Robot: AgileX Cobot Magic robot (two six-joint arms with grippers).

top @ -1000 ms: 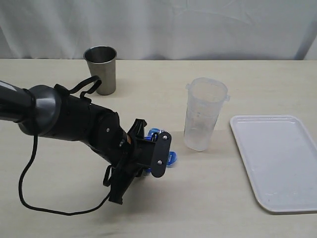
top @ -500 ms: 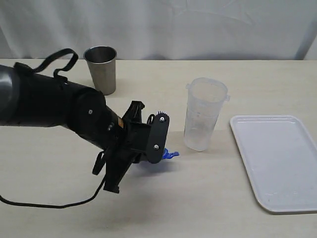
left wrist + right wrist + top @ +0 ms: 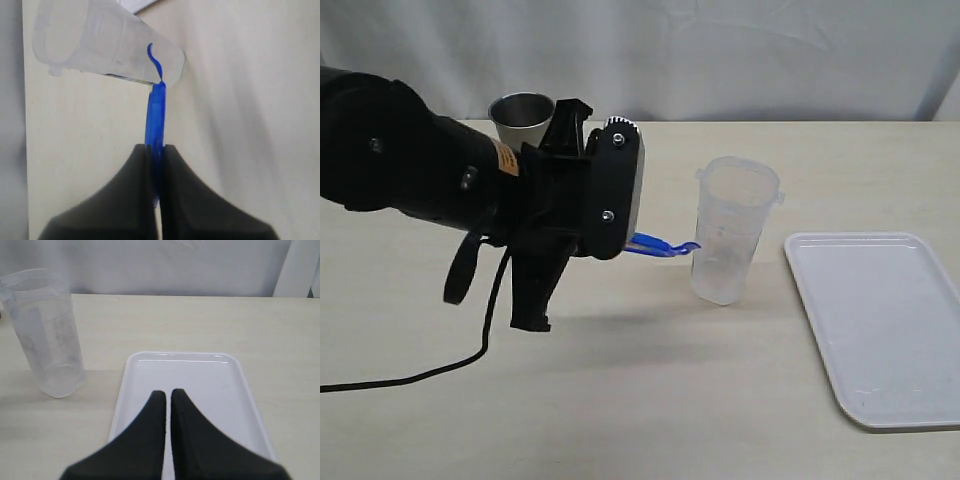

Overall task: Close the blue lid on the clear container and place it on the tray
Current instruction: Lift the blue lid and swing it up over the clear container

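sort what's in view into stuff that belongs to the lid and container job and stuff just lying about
Part of the job:
blue lid, pinched edge-on in the left gripper
clear container, upright, still open
white tray, beside the container

Just lying about:
steel cup, upright at the back, away from the tray

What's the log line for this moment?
left gripper: shut on blue lid, airborne near clear container | right gripper: shut, empty | container: upright, unlidded, off tray
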